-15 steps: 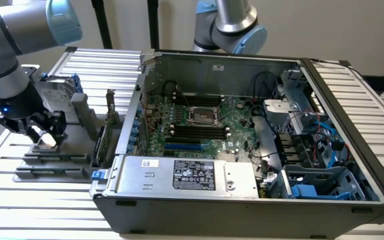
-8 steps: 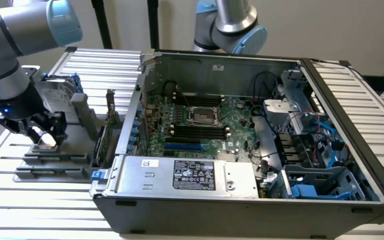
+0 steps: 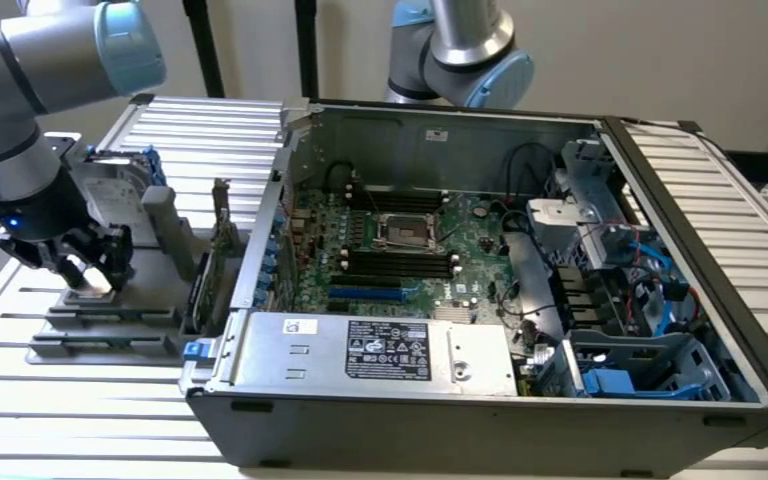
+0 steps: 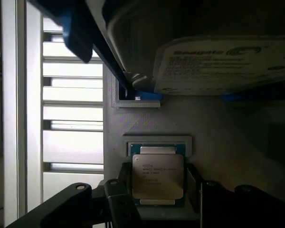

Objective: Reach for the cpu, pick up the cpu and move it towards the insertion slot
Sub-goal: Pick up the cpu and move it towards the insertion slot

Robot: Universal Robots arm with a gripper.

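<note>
While the tool (image 3: pixel 87 272) hangs low at the left of the exterior view over the desk (image 3: pixel 37 420), we see the chip (image 4: pixel 157 175) lying flat in its holder, squarely between the tool's parted jaws. Shadow hides whether they touch its edges. The socket (image 3: pixel 407 232) sits well apart, mid-frame inside the computer case (image 3: pixel 704 210).

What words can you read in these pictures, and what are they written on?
"Seagate": on the white label of the hard drive.
Printed lines on top of the cpu: too blurred to read.
Black and white label on the power supply: too small to read.
</note>
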